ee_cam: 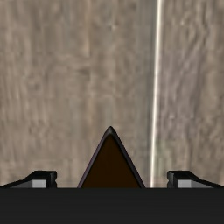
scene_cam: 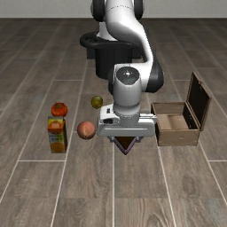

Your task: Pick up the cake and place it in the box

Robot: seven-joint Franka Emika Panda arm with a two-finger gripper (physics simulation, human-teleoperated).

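The tool hangs low over the wood-planked floor, pointing straight down, with the cake directly beneath it. In the exterior view only the slice's dark, pointed end peeks out below the tool's pale body. The wrist view shows the tool spread wide: the two fingertips stand far apart, and the cake, a dark brown wedge with a lighter edge, sits between them with its tip pointing away from the tool. A strip of floor shows on either side of the wedge, so neither fingertip touches it. A pale seam between planks runs past the cake on one side. The box stands open on the floor towards the exterior view's right of the tool, just beside the arm; its lid is tipped up on the far side and its brown interior is exposed. On the exterior view's left lie a peach-coloured fruit near the tool, an orange carton farther out, a red round item behind the carton, and a small olive-green fruit closer to the arm.
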